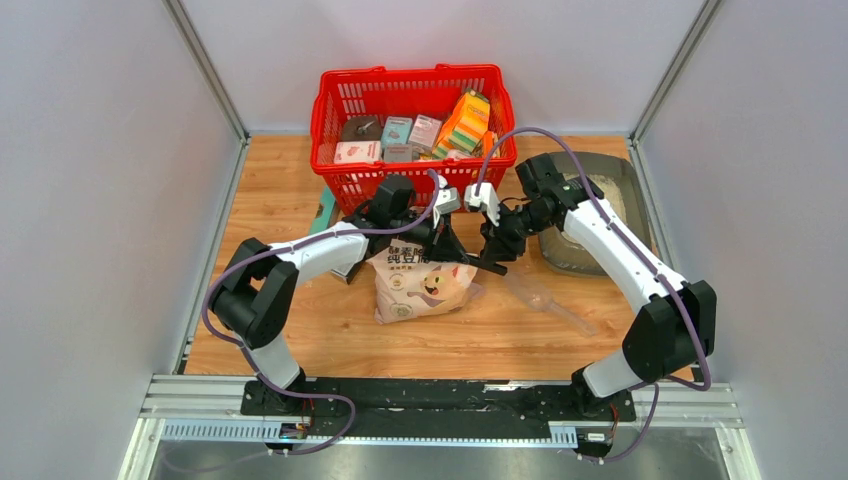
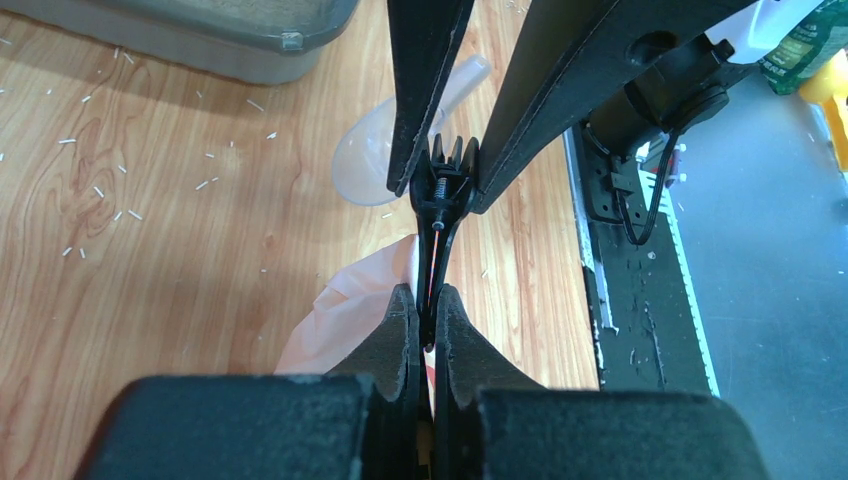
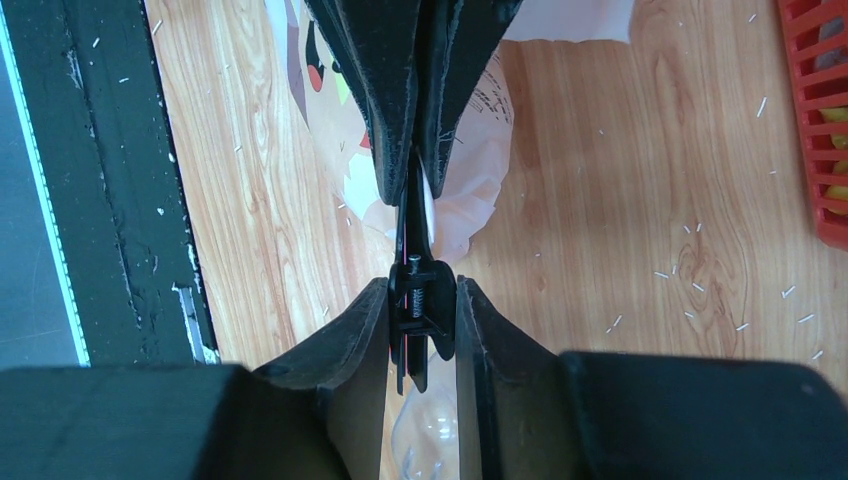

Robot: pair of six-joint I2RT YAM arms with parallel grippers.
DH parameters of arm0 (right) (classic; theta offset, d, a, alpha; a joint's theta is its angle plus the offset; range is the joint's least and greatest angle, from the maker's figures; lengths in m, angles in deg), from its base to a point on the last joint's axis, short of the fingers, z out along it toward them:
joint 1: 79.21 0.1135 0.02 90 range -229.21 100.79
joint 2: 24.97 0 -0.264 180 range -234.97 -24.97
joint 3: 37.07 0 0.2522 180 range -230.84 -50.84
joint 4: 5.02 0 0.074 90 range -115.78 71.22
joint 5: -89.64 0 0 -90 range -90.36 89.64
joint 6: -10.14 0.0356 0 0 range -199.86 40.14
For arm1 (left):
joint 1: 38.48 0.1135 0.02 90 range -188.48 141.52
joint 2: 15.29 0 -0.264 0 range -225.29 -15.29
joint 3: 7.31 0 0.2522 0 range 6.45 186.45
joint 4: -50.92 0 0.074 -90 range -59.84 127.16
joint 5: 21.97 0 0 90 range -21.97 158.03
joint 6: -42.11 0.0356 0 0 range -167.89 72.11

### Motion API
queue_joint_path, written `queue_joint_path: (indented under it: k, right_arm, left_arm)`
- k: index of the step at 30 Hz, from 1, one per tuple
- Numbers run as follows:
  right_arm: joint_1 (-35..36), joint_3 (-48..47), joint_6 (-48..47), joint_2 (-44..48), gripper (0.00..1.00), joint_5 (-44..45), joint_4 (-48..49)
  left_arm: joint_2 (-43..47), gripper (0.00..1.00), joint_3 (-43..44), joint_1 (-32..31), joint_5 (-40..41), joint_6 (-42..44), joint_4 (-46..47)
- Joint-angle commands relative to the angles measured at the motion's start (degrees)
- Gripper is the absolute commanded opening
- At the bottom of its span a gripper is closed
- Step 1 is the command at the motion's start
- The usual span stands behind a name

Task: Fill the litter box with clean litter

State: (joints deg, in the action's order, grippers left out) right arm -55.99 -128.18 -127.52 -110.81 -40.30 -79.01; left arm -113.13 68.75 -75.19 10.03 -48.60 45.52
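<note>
Above the litter bag (image 1: 425, 285) at mid-tabletop (image 1: 300, 330), both arms meet on the black spring clip (image 2: 445, 185) pinching its top. Our left fingers (image 2: 400, 330) are pressed almost together on the clip's thin end and the bag's lip. Our right fingers (image 3: 365, 330) sit narrow against either side of its sprung end. To do this well, we judge the right side should squeeze squarely until the clip's mouth gapes. The left should steady the film so the bag neither tips nor tears, and then we draw the clip straight off. The litter box (image 1: 570, 265) sits at the right rear, well apart, with a pale patch of clean litter (image 1: 603, 192) inside; the rest, we assume, is hidden in the bag.
</note>
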Motion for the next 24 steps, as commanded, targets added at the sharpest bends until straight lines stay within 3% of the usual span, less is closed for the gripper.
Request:
queue_joint_path:
  k: [1, 2, 5, 12, 24]
  right_arm:
    - [-0.28, 0.00, 1.61, -0.03, 0.27, -1.54, 3.37]
    - [-0.54, 0.17, 1.26, 0.15, 0.42, -1.54, 3.10]
    - [-1.69, -0.61, -0.15, 0.06, 0.51, -1.89, 0.47]
    - [-3.18, -5.36, -3.84, -1.78, 0.53, -4.35, -8.58]
    - [-3.18, -5.28, -4.28, -3.19, 0.51, -6.11, -7.36]
  left_arm:
    - [-0.24, 0.00, 1.15, -0.82, -0.98, 0.18, 1.75]
    - [-0.16, 0.00, 1.24, -0.73, -0.72, 0.18, 1.57]
    - [-0.07, 0.00, 1.07, -0.73, -0.36, 0.36, 1.48]
    - [-0.33, 0.00, 1.24, -0.73, 0.34, 0.10, 1.48]
    - [-0.16, 0.00, 1.24, -0.82, 0.25, -0.08, 1.48]
